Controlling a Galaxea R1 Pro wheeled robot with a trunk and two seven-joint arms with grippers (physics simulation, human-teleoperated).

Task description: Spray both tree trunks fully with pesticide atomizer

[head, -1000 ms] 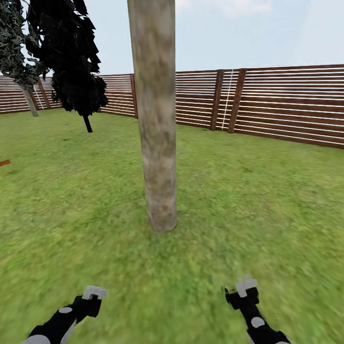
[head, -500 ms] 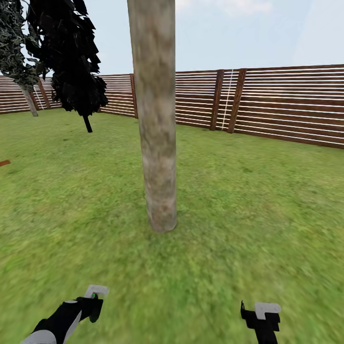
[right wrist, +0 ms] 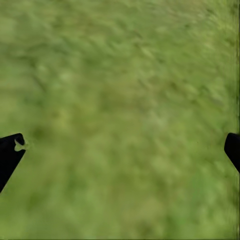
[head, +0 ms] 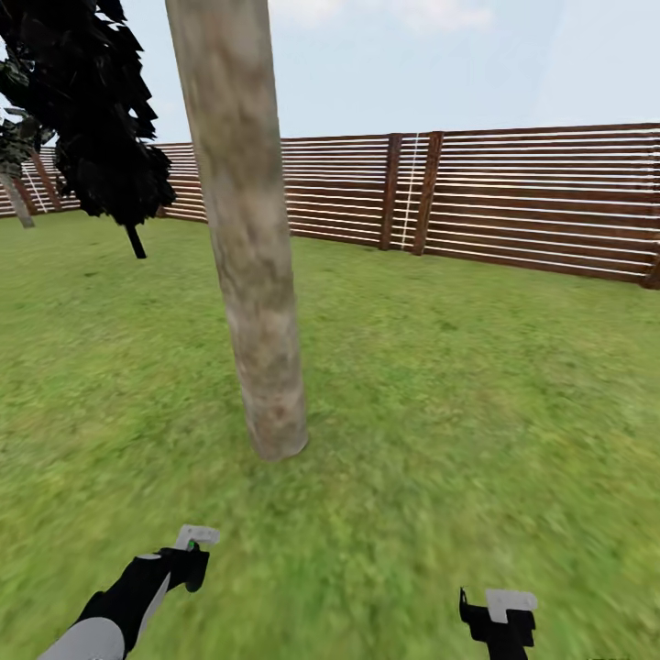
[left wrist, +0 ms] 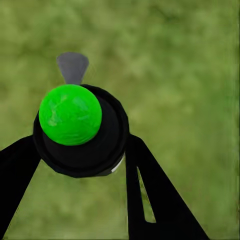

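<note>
— Fingers first: what are the two grippers doing?

— On the left gripper point(left wrist: 80, 150) the black fingers point(left wrist: 150, 195) are clamped on a round black body with a bright green cap and a grey nozzle, which I take to be the pesticide atomizer point(left wrist: 80, 125). It sits between them, over grass. The right gripper point(right wrist: 120, 145) has its fingers spread wide, one tip at each edge of the wrist view, with bare lawn between them. It carries nothing.

— And the task, from the big things down?

— The garden lawn point(head: 477, 385) runs out to a brown slatted fence point(head: 532, 202). One pale, mottled tree trunk point(head: 247, 275) stands just ahead, a little to the left, and leans in the head view. So the pickup looks done and the robot is near a tree.

— Any spraying done?

— I can't tell. No mist shows, and the bark looks plain. Both trunks probably remain to be covered, and the nozzle would need lifting toward this one.

— The second tree?

— A dark-leaved tree point(head: 92, 101) stands far left by the fence; whether it counts I can't say.
</note>
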